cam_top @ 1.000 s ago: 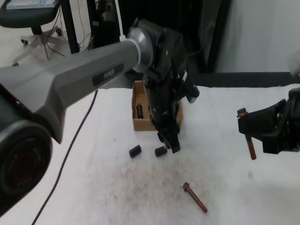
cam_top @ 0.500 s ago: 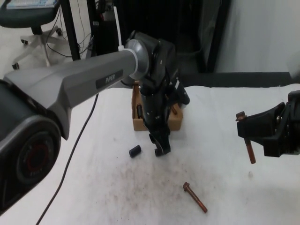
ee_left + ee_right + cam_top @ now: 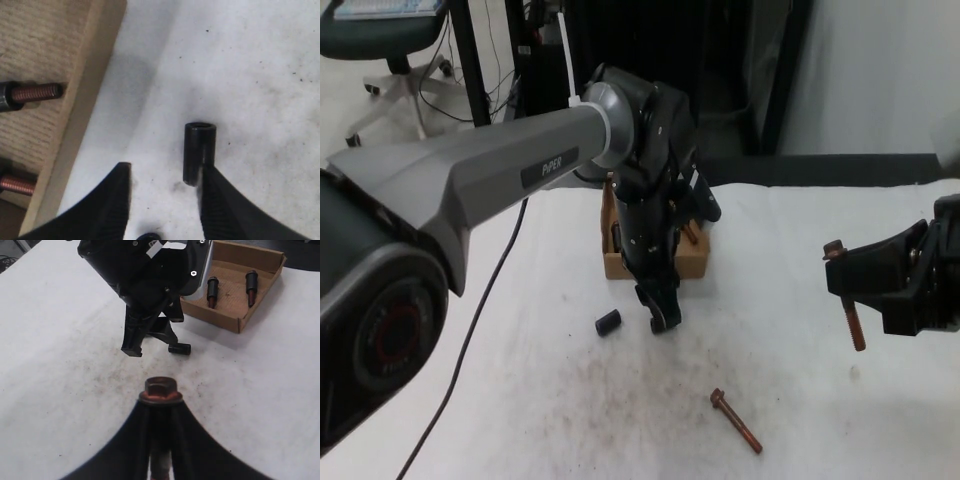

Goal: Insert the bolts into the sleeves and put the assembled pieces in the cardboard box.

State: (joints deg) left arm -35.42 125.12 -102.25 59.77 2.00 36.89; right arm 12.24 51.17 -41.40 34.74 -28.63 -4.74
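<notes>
Black against the white bench (image 3: 520, 400), a sleeve (image 3: 200, 147) lies flat in the gap of the left gripper (image 3: 165, 169). That gripper's fingers are spread wide and grip nothing. One end of the sleeve is close against the inner face of one finger (image 3: 220, 210), though I cannot tell whether they touch. The other finger stands apart from the sleeve.

Just beside that free finger is the cardboard box (image 3: 82, 115). Assembled pieces (image 3: 31, 93) lie on its floor, copper threads poking out of their dark sleeves.

In the high view a second sleeve (image 3: 609, 323) lies on the bench near the left gripper's fingertips. It is to their left, apart from them and outside the box.

Farther from the left gripper, back toward the robot and to the right, a loose bolt (image 3: 736, 421) lies flat on the bench.

Well apart from all this, on the right side, the right gripper (image 3: 161, 412) is clamped on a copper-coloured held bolt (image 3: 162, 389). It grips the shank just under the hex head. The held bolt hangs head up from the fingers, its thread end pointing down toward the bench.
</notes>
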